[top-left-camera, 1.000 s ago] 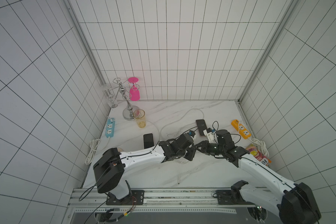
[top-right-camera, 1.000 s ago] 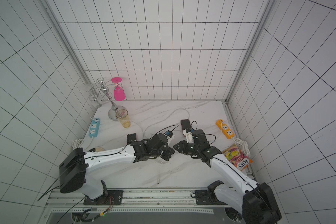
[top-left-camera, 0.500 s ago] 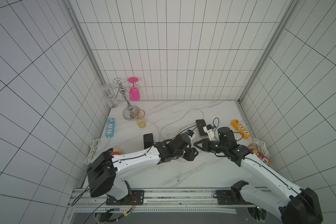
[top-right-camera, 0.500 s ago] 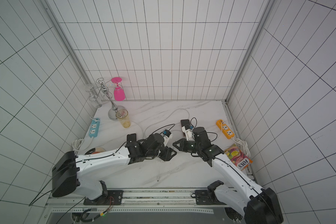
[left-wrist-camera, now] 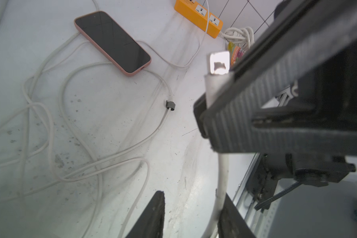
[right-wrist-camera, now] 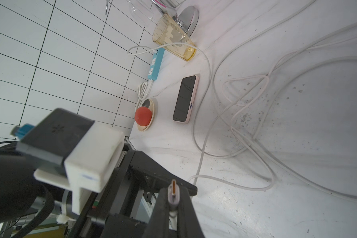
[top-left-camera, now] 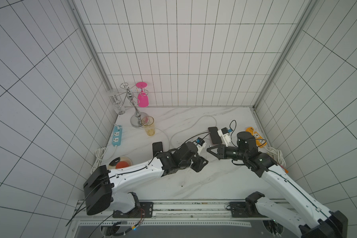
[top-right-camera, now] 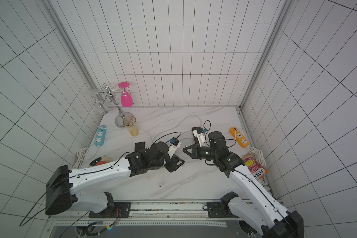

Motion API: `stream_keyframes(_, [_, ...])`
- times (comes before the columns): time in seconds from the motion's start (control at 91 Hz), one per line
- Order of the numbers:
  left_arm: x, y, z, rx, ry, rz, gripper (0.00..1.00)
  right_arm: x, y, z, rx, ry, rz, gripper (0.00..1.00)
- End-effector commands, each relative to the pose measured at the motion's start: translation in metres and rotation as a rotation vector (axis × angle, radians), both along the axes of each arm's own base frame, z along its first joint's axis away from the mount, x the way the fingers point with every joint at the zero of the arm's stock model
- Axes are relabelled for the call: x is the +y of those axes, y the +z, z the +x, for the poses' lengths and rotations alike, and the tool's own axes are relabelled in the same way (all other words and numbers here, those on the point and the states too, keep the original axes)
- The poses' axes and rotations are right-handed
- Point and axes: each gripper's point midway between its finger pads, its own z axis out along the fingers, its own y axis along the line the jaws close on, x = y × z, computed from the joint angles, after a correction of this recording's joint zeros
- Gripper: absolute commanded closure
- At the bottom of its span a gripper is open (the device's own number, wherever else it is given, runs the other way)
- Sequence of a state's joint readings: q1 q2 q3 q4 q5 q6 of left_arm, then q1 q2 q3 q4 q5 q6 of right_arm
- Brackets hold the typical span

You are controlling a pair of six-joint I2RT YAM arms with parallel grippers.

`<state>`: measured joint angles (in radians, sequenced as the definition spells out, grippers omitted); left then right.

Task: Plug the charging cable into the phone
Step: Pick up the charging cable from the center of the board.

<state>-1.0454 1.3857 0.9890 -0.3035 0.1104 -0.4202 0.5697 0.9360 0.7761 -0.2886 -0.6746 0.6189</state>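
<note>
Your right hand (right-wrist-camera: pixel 174 198) pinches the plug (right-wrist-camera: pixel 173 188), left hand (left-wrist-camera: pixel 192 197) spread (cable (left-wrist-camera: pixel 222 175) slack inside); phone (top-left-camera: pixel 214 135), at 12 o'clock from the right hand, awaits insertion.

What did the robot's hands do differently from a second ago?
The right gripper closed on the plug. The left gripper opened and let the cable go, so it now runs loose between its fingers. The left arm pulled back slightly. Both phones stayed put.
</note>
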Motion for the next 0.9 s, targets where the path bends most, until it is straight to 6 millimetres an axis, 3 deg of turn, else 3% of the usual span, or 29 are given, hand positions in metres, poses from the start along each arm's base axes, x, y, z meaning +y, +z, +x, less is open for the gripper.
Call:
stream_keyframes(0.0, [-0.006, 0.006, -0.003, -0.014, -0.037, -0.022, 0.75, 0.003, 0.017, -0.003, -0.030, 0.026, 0.023, 1.00])
stream_keyframes(0.187, [-0.001, 0.000, -0.008, -0.007, -0.031, -0.038, 0.84, 0.004, 0.020, 0.000, -0.030, 0.021, 0.026, 1.00])
stream_keyframes(0.308, [-0.003, 0.000, -0.007, -0.004, -0.030, -0.034, 1.00, 0.004, 0.019, 0.003, -0.032, 0.012, 0.019, 0.99])
stream_keyframes(0.418, [0.000, 0.004, 0.002, -0.020, 0.020, -0.029, 1.00, -0.004, 0.017, 0.006, -0.076, -0.028, -0.005, 0.62])
stream_keyframes(0.495, [-0.001, 0.010, 0.006, -0.033, 0.039, -0.043, 1.00, -0.006, 0.015, 0.003, -0.103, -0.032, 0.006, 0.52])
stream_keyframes(0.891, [-0.010, 0.015, 0.010, -0.024, 0.053, -0.084, 1.00, 0.000, 0.005, -0.007, -0.116, 0.007, 0.064, 0.53])
